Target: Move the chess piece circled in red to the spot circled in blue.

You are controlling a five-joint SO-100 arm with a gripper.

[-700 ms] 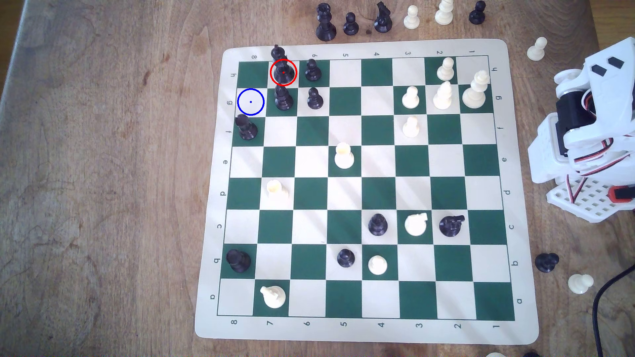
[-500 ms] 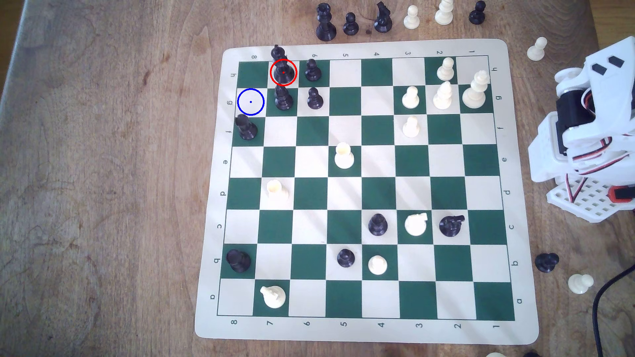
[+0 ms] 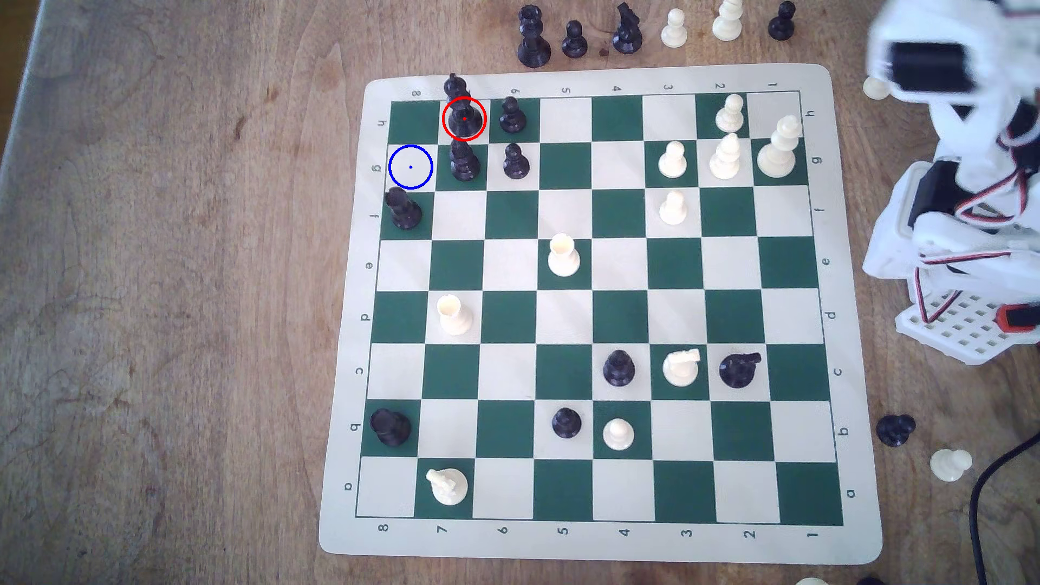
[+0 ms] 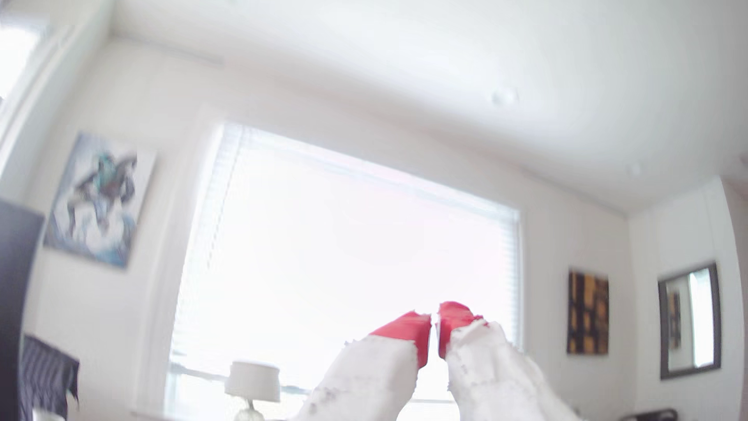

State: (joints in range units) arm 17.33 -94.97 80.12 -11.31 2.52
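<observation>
Tall black chess piece with cross tip (image 3: pixel 462 112) stands upright in the red ring, far corner at the exterior view's left — well apart from the white arm at the right edge. Blue-ringed cream square (image 3: pixel 410 167) sits diagonally beside it, bare. Red-tipped gripper (image 4: pixel 434 324) points up at the ceiling, nearly clenched, holding nothing.

— What stands off the green-and-cream board (image 3: pixel 568 543), along the far edge?
— A black queen (image 3: pixel 533 38), black pawn (image 3: pixel 574 40) and black knight (image 3: pixel 626 31) on the wooden table (image 3: pixel 169 281).
— And indoors?
— A bright window (image 4: pixel 348 259), a white lamp (image 4: pixel 251 382), a framed mirror (image 4: pixel 690 320).
</observation>
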